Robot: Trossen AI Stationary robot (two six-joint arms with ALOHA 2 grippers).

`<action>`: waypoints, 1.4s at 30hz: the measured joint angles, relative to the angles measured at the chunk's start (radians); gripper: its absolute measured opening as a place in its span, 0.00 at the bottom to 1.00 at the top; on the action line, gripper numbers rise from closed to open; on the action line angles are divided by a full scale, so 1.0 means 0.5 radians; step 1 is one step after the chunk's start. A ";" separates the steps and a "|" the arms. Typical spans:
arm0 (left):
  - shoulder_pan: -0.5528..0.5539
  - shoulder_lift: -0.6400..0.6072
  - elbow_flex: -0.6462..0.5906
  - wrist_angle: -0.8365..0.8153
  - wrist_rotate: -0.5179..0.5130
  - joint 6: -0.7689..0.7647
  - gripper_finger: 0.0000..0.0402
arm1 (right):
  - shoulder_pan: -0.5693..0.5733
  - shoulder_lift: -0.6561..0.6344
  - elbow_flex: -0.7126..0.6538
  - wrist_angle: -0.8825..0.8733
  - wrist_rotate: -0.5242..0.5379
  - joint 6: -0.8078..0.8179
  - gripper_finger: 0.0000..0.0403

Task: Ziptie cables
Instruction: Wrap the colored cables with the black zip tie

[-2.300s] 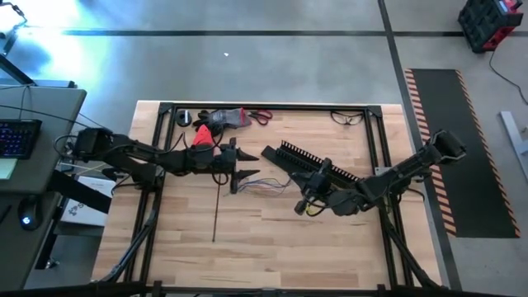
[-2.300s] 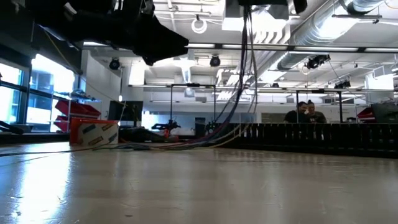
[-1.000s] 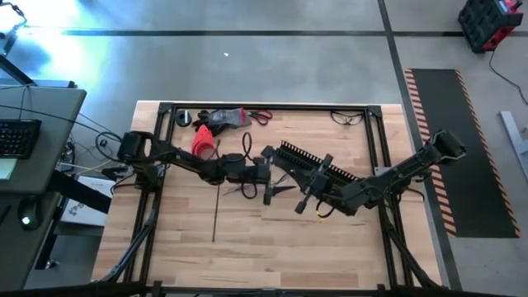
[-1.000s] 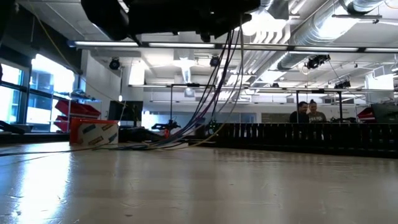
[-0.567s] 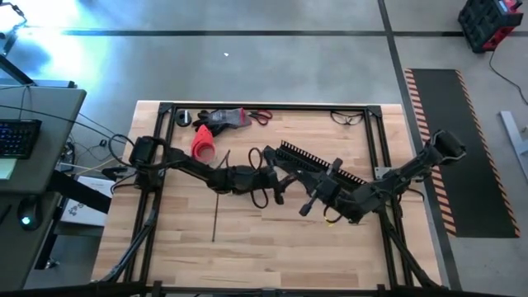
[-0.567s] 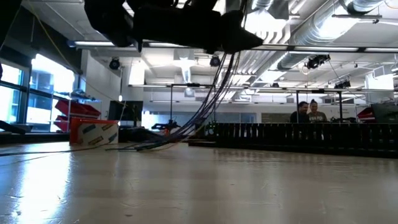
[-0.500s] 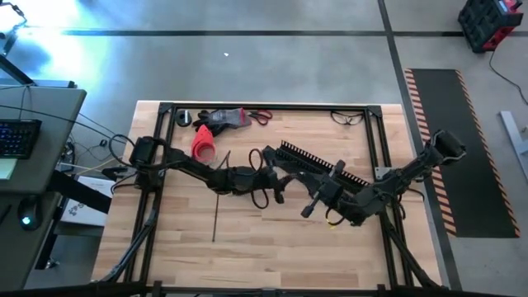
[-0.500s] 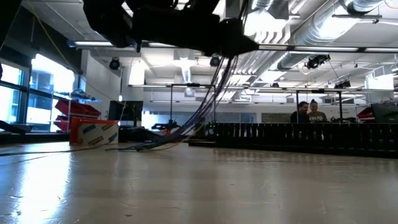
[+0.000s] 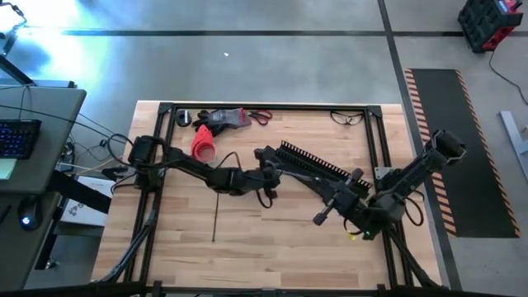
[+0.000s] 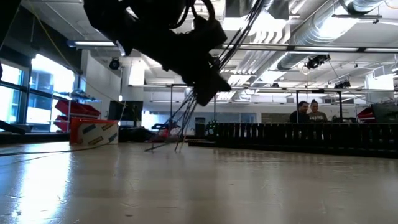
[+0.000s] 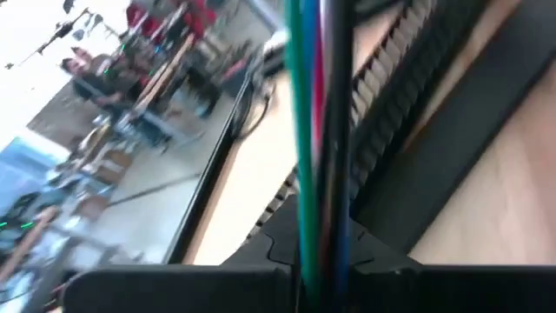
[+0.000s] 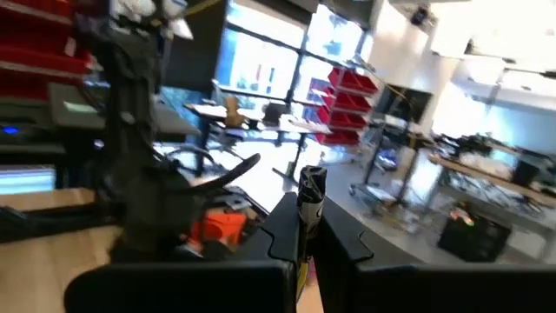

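High view: the left gripper (image 9: 269,172) sits over the middle of the pale wooden butcher-block table (image 9: 247,247), right beside the near end of the long black comb-toothed plastic channel (image 9: 309,164), which runs diagonally toward the right side. Its fingers are pinched tight on the cables (image 11: 317,130), a bunch of thin green, red, blue and dark wires that the left wrist view shows running straight up out of the closed jaws, with the toothed channel just behind them. From table height, the wires (image 10: 180,127) hang from the raised gripper (image 10: 205,93) and slope down to touch the tabletop, their loose ends fanned slightly.

The right gripper (image 9: 318,218) is on the right half of the table, alongside the channel's far half and apart from the left gripper. Its fingers are closed on a slim upright dark strip with a squared head (image 12: 310,196), which stands between them in the right wrist view.

Along the table's far edge lie a red cone-shaped object (image 9: 203,144), a grey and red work glove (image 9: 224,118) and a pair of red-handled cutters (image 9: 262,116). A thin dark rod (image 9: 215,216) lies flat on the wood below the left arm. Two people (image 10: 309,112) sit in the room beyond the table
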 joint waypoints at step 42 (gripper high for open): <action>-0.869 -1.104 -0.759 -2.757 0.785 -2.237 0.00 | -0.922 0.985 0.016 -0.570 -1.940 2.148 0.00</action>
